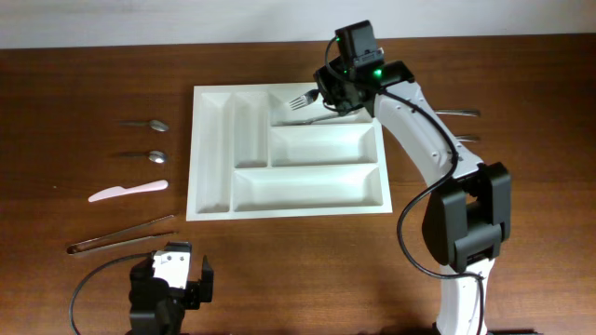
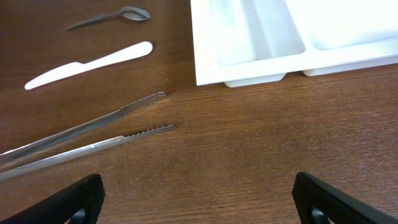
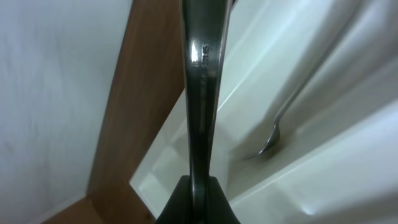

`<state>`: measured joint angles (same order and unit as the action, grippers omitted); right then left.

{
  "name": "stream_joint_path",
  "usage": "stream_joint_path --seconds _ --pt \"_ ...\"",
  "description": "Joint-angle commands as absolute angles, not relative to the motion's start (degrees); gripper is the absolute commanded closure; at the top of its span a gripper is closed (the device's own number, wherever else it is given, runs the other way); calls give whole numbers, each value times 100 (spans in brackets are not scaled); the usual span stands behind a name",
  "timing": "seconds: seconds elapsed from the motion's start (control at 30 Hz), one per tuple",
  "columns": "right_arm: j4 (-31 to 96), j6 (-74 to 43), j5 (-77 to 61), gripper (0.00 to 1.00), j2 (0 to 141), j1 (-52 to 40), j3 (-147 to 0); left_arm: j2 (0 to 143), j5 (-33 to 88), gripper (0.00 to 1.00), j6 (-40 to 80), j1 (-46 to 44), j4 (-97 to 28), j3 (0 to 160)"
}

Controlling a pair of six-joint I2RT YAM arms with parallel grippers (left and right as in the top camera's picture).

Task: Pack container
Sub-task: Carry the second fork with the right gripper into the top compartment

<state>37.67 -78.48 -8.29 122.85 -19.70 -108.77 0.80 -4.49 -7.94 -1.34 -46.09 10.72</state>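
Note:
The white five-compartment container point(image 1: 212, 149) lies mid-table. My right gripper point(image 1: 337, 91) hovers over its top long compartment, shut on a metal fork point(image 1: 302, 98) whose tines point left. In the right wrist view the fork's handle point(image 3: 202, 93) rises from between the shut fingers point(image 3: 198, 190), above the container point(image 3: 348, 168). Another metal utensil point(image 1: 312, 120) lies in that top compartment and also shows in the right wrist view point(image 3: 292, 106). My left gripper point(image 1: 173, 279) is open and empty near the front edge, with its fingers point(image 2: 199, 199) wide apart over bare wood.
Left of the container lie two spoons point(image 1: 147, 123) point(image 1: 149, 155), a white plastic knife point(image 1: 128, 191) and metal tongs point(image 1: 121, 234). The tongs point(image 2: 87, 140), knife point(image 2: 87, 64) and a container corner point(image 2: 249, 56) show in the left wrist view. Two utensils point(image 1: 458, 113) point(image 1: 468, 138) lie right of the container.

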Motion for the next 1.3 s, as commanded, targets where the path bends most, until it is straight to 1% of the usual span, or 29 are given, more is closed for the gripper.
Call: stream_joint_path --seconds 0.0,0.2,0.37,0.67,0.93,1.03,1.13,1.27 --pt "3833 -8724 14 96 12245 -2150 -10978 34 -427 1 -869 -161 -4611 1055" --pt "3876 -9194 615 96 12324 -2331 -10978 34 -427 1 -869 -161 -4611 1055" --pt "3872 -9378 582 96 12534 -2335 -10973 34 -427 1 -869 -161 -4611 1055" --pt "3710 -9371 451 96 12954 -2342 -10973 34 -427 1 -869 -161 -4611 1055" --pt "3583 -9369 412 96 12993 -2362 -10973 34 -427 1 -869 -161 -4611 1055" --pt "3548 -9367 412 91 12993 -2362 -10973 34 -427 1 -869 -161 -4611 1055" --pt "3553 -9347 412 90 12993 -2362 -10973 34 -427 1 -869 -161 -4611 1055" --pt "3551 -9347 412 87 12993 -2362 -10973 34 -427 1 -869 -161 -4611 1055"
